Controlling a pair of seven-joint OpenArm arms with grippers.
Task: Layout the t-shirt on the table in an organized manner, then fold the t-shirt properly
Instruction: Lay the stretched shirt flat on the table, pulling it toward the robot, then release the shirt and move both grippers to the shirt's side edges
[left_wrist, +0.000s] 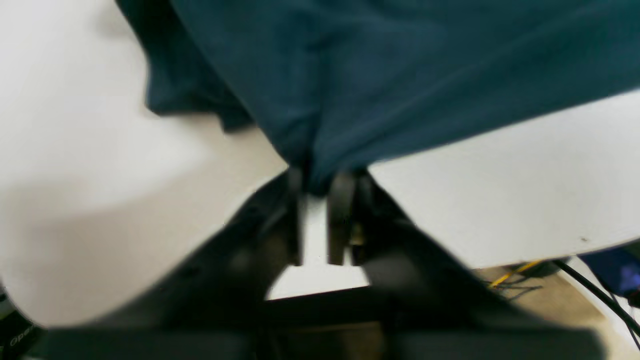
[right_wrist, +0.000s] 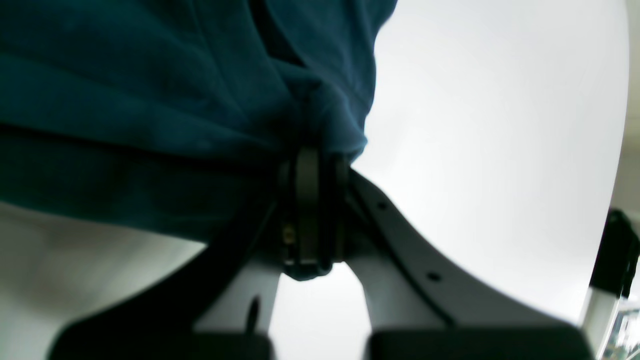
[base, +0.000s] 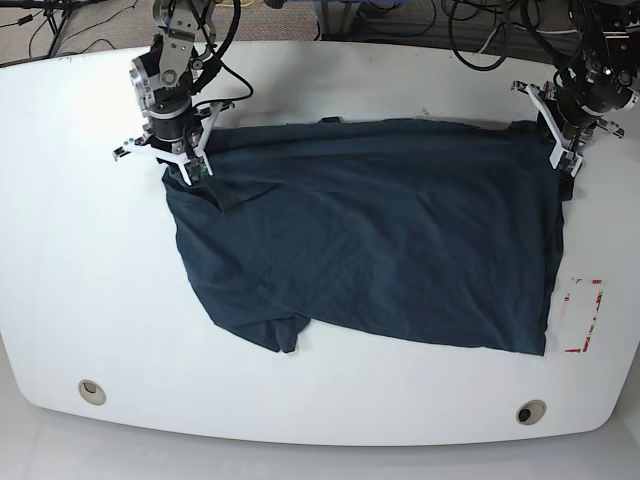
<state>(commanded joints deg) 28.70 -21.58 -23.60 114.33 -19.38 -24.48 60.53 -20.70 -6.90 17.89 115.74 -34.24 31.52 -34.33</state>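
Black cables (base: 480, 35) lie on the brown floor (base: 290, 20); a yellow wire (left_wrist: 515, 272) crosses it.

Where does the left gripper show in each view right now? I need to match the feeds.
Left wrist: left gripper at centre, shut on the t-shirt.
Right wrist: not in it.
Base: at the upper right, on the shirt's corner.
Shared landmark: the white table.

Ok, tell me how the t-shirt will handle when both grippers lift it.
The t-shirt looks floppy: it wrinkles on the table and bunches where the left gripper and right gripper pinch it. It will probably sag between them. It seems light, so thin pinches may hold.
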